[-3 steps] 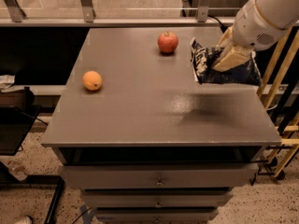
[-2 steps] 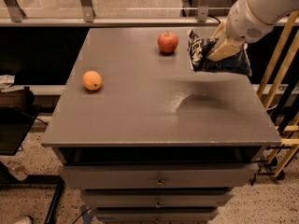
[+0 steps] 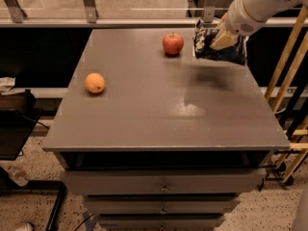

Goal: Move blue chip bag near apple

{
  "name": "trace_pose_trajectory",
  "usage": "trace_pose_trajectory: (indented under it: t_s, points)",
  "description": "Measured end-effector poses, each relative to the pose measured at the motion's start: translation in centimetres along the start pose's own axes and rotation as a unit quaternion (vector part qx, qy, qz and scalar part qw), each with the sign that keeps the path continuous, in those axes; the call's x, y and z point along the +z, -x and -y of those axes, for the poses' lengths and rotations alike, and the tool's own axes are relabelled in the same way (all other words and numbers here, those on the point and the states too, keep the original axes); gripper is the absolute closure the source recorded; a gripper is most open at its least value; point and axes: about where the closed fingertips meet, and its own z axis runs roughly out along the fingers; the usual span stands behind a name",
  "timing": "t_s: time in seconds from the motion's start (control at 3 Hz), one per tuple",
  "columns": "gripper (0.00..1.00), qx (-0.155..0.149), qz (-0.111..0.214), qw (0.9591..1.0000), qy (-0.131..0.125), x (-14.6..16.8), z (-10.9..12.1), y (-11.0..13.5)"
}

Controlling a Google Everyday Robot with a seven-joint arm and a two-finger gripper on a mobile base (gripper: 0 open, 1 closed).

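Tan two-finger gripper [image 3: 224, 37] sits over the back right corner of the table, its fingers clamped on the upper part of the crinkly dark navy blue chip bag [image 3: 217, 52] with white lettering. The bag hangs tilted and clear of the surface (a soft shadow lies beneath it). The small round red apple [image 3: 173, 43] rests just left of the bag, close but not touching. The round orange citrus fruit [image 3: 95, 83] lies well apart on the left of the flat grey table top [image 3: 144, 124].

Judgement: carry nearly complete, bag already near apple. Remaining: lower, set down without nudging the apple, release.
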Motion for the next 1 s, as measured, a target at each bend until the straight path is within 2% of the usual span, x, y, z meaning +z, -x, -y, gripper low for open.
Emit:
trace_pose_trajectory:
  t_s: [0.33, 1.0]
  points:
    - [1.0, 0.018, -0.003, 0.9998, -0.007, 1.7, 1.4, -0.9]
    - [1.0, 0.037, 0.002, 0.9993, 0.007, 5.0, 2.2, -1.1]
